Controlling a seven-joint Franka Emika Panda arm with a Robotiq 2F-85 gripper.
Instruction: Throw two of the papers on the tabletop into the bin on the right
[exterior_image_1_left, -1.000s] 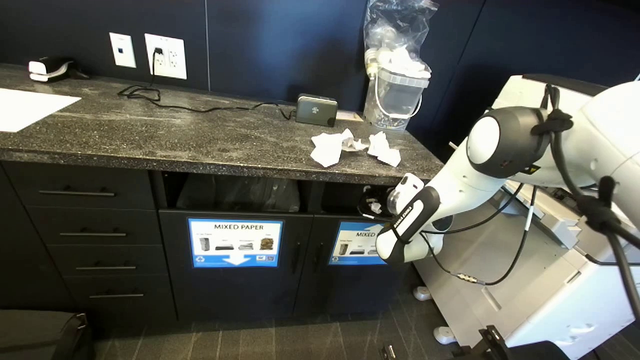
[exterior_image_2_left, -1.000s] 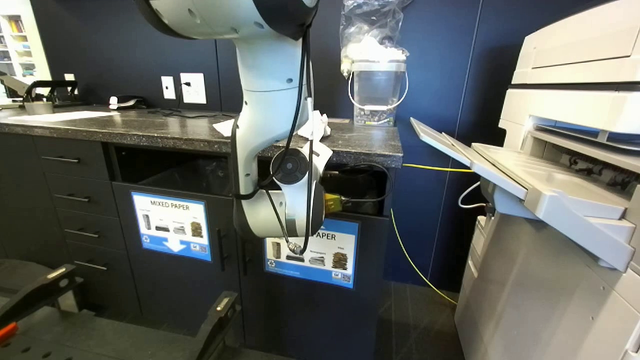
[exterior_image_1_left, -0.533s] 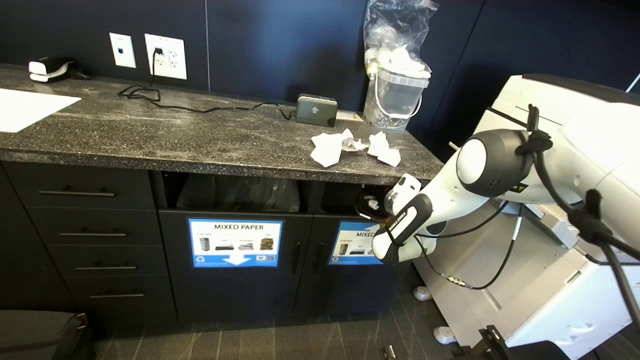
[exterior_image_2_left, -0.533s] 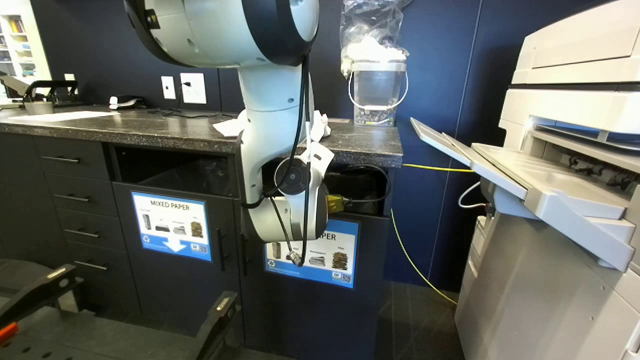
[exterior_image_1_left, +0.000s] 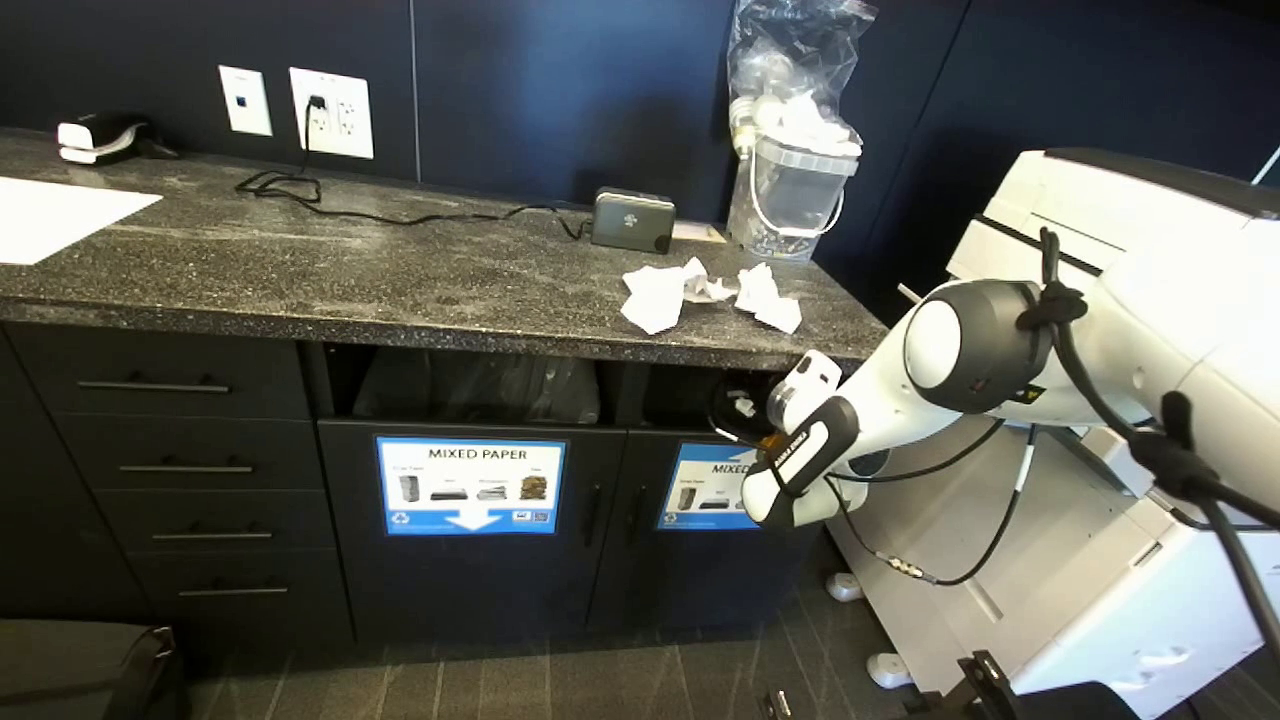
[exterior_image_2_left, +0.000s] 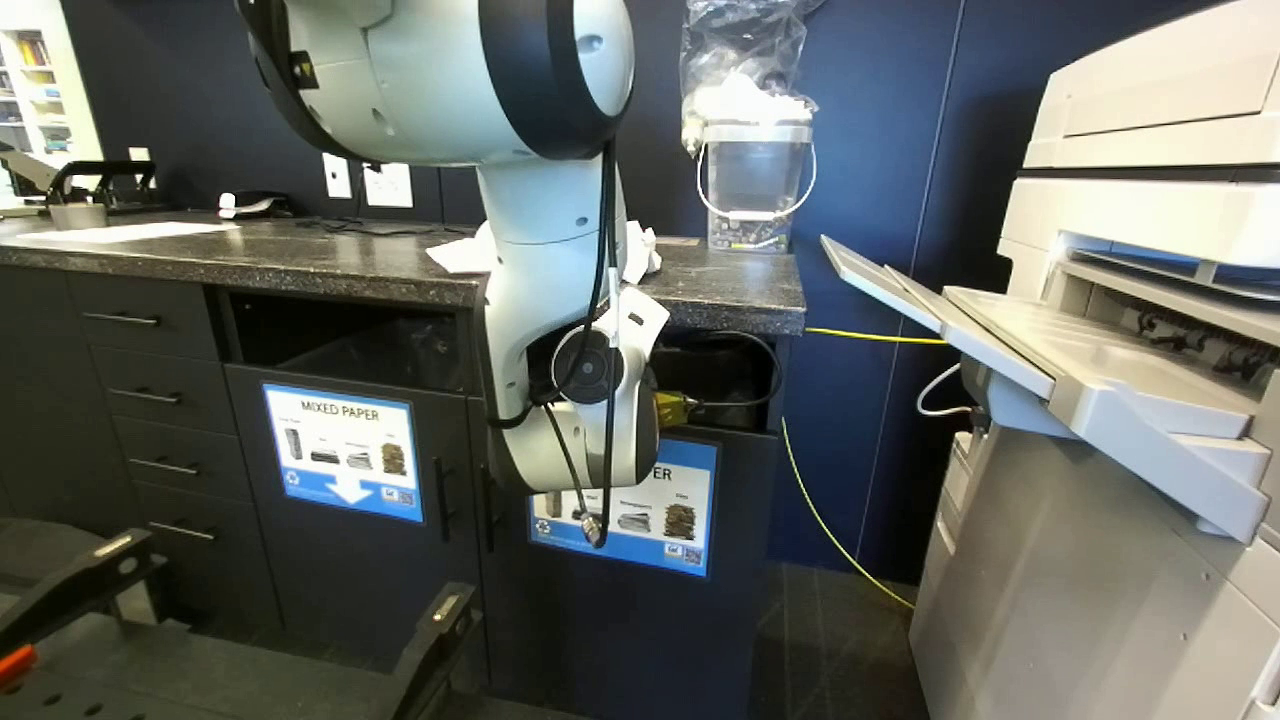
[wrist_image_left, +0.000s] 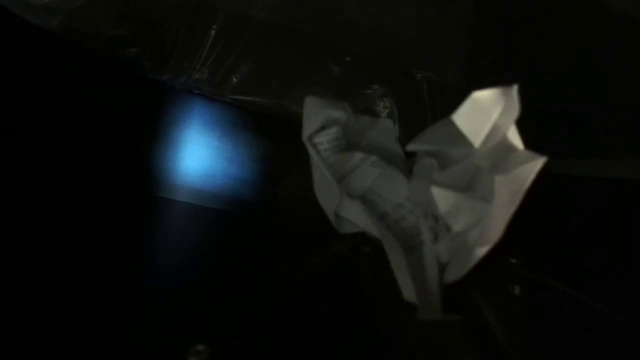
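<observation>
A crumpled white paper (wrist_image_left: 415, 200) fills the middle of the dark wrist view, bunched to a narrow end low in the picture. My gripper (wrist_image_left: 431, 280) is opening at that narrow end; its fingers are nearly lost in the dark. In an exterior view the arm's hand (exterior_image_1_left: 800, 440) is at the right-hand bin opening (exterior_image_1_left: 672, 395), under the counter edge. The right bin opening also shows in an exterior view (exterior_image_2_left: 735, 412), with a dark liner inside. Other crumpled papers lie on the tabletop: a left one (exterior_image_1_left: 655, 300) and a right one (exterior_image_1_left: 768, 298).
The counter edge (exterior_image_2_left: 730, 305) overhangs the opening. A left bin opening (exterior_image_1_left: 475, 385) is beside it. A black box (exterior_image_1_left: 633, 220) and a clear bucket (exterior_image_1_left: 790, 195) stand behind the papers. A large printer (exterior_image_2_left: 1120, 400) stands to the right. A yellow cable (exterior_image_2_left: 870, 337) runs behind.
The arm has lowered, and the hand has shifted slightly left in an exterior view and slightly right in an exterior view, at the right bin opening. The papers on the tabletop have not moved.
</observation>
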